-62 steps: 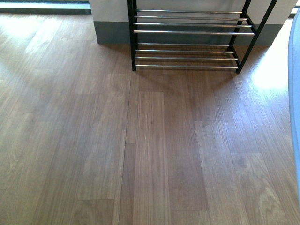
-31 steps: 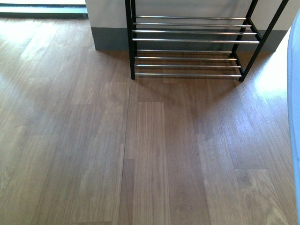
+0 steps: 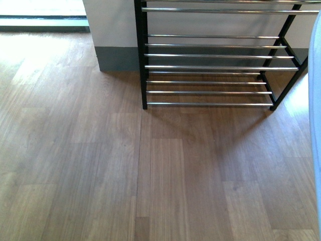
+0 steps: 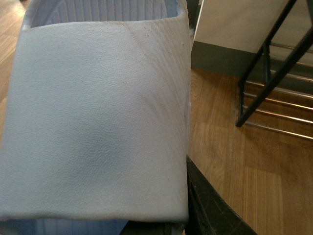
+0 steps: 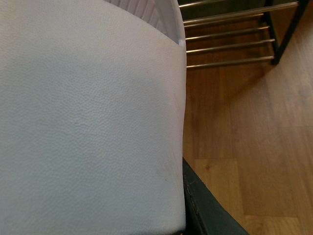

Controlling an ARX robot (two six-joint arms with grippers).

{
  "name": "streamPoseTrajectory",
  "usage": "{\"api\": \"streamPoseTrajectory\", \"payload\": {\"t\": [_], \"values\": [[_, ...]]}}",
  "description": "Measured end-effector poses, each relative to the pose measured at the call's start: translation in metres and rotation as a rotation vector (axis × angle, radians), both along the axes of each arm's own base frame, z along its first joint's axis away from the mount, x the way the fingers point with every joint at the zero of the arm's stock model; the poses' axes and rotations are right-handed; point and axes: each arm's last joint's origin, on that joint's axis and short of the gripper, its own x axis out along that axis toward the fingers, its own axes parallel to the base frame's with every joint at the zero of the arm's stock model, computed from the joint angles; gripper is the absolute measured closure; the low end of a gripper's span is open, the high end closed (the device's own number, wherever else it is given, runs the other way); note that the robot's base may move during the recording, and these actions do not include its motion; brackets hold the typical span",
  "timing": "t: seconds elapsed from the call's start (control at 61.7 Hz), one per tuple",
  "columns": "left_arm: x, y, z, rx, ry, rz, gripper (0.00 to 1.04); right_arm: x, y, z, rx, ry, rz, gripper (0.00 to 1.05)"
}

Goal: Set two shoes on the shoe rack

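Observation:
The shoe rack [image 3: 210, 66], a black frame with chrome bars, stands against the wall ahead in the front view, and its shelves hold nothing. A pale blue slide [image 4: 98, 122] fills the left wrist view, with my left gripper [image 4: 156, 218] shut on it; only one dark finger [image 4: 208, 208] shows beside it. My right gripper [image 5: 156, 218] is shut on another pale blue slide [image 5: 88, 122], again with a single finger [image 5: 205, 210] showing. A pale blue edge of a slide [image 3: 316, 110] runs down the right border of the front view. Both slides hang above the floor, short of the rack [image 5: 230, 45].
Wooden floor [image 3: 150, 175] stretches between me and the rack. A white wall corner with a grey skirting [image 3: 118, 57] juts out just left of the rack. Bright light falls on the floor at the far left. The rack's corner post [image 4: 266, 78] shows in the left wrist view.
The rack has grown larger and sits lower in the front view, and a higher shelf has come into sight. The slide's edge stays at the right border.

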Motion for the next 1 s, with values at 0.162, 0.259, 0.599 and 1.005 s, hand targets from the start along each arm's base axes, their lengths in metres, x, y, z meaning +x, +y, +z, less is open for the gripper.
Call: {"api": "streamPoseTrajectory", "payload": {"t": [0.162,0.259,0.599,1.005], "values": [[-0.0001,-0.0001,-0.0001,-0.001,0.000,-0.002,1.03,-0.0001,0.0000,0.0002,0.000,-0.001,0.000,1.03],[-0.0002,0.0001,-0.0003,0.001,0.001,0.001,1.03,-0.0002,0.0000,-0.0005,0.000,0.003,0.000,1.03],[-0.0001,0.0004,-0.0002,0.001,0.001,0.003,1.03,-0.0001,0.0000,-0.0002,0.000,0.001,0.000,1.03],[0.0000,0.0004,-0.0004,0.001,0.002,0.002,1.03,0.0000,0.0000,-0.0003,0.000,0.002,0.000,1.03]]}}
